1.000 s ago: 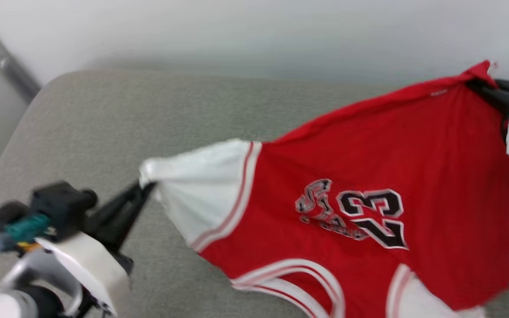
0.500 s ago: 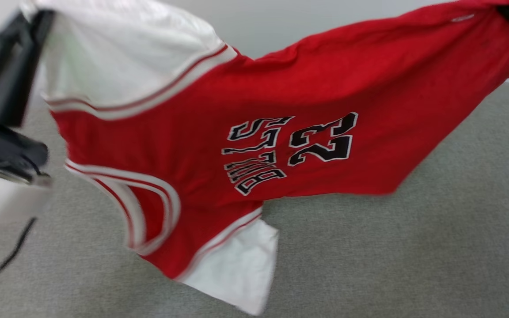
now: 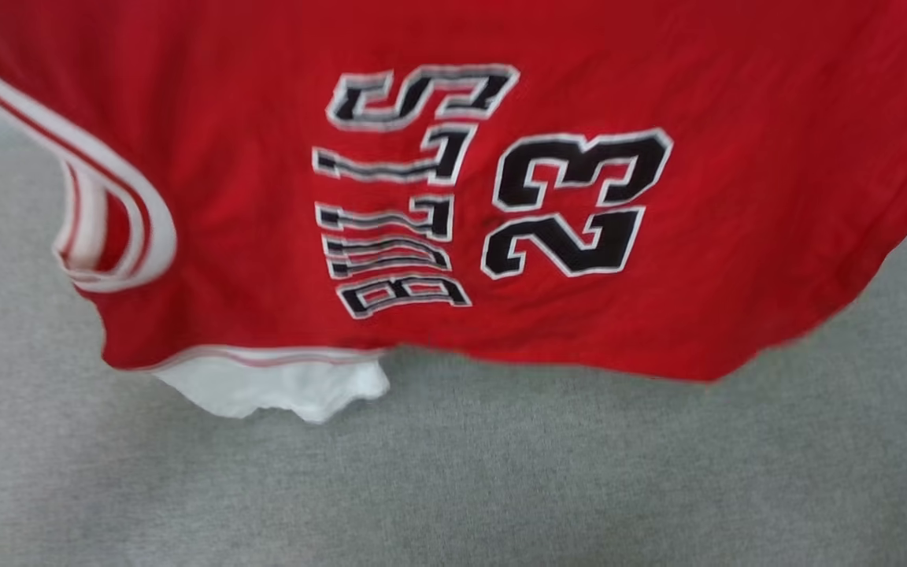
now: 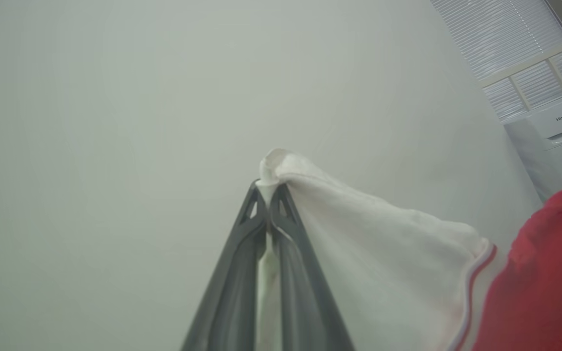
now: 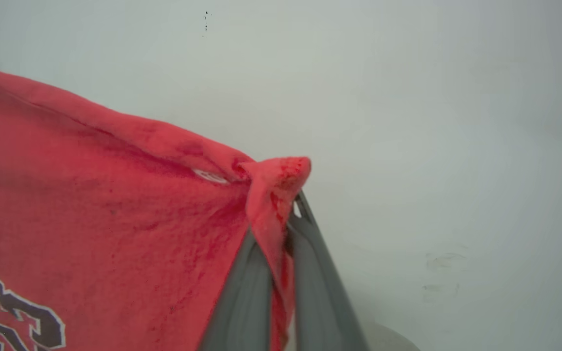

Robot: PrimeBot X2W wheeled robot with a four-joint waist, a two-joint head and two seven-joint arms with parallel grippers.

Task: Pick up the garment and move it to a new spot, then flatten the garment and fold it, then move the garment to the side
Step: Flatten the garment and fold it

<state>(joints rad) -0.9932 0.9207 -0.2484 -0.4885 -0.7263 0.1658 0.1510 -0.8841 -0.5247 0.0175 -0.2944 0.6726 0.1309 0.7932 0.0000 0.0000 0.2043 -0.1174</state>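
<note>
Up above the grey cushion (image 3: 501,472), the garment (image 3: 737,236) hangs stretched out; left gripper (image 4: 267,189) pinches a white sleeve tip, right gripper (image 5: 283,217) clamps a red corner. Looks light and floppy, so corners seem the best handholds.

The left hand (image 4: 267,187) has its two dark fingers pressed together, and they pinch a white corner of the garment (image 4: 383,243) at the tips. The right hand (image 5: 283,219) is closed in the same way (its tips are wrapped in red cloth).
</note>
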